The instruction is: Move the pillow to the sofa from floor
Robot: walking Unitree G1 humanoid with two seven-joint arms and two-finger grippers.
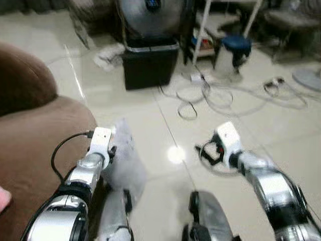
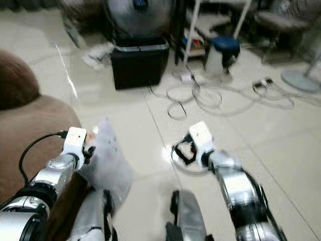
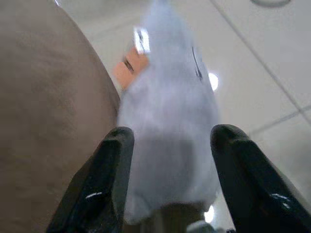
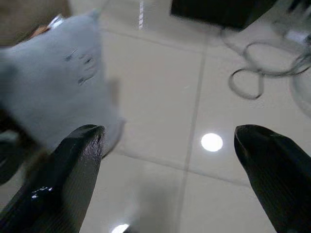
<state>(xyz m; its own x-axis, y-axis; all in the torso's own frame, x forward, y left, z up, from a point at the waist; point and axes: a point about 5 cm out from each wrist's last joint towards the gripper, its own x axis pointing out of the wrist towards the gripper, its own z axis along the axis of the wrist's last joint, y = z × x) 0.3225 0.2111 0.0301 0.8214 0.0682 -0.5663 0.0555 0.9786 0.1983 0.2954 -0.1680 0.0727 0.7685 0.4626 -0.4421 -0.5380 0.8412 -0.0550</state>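
Left wrist view shows the left gripper (image 3: pixel 167 145) with its two glossy black fingers (image 3: pixel 112 160) clamped on the sides of a soft, pale grey plush pillow (image 3: pixel 167 121). The pillow's long axis runs away from the gripper, its tapered end pointing forward; blur hides finer detail. It hangs just right of the brown fabric sofa (image 1: pixel 35 135), above the shiny cream tiled floor (image 1: pixel 165 125). The right gripper (image 4: pixel 170 141) hovers to the right, its fingers spread wide apart on nothing. Far off, a black box (image 1: pixel 149 63) and looped white cables (image 1: pixel 210 95) lie on the tiles.
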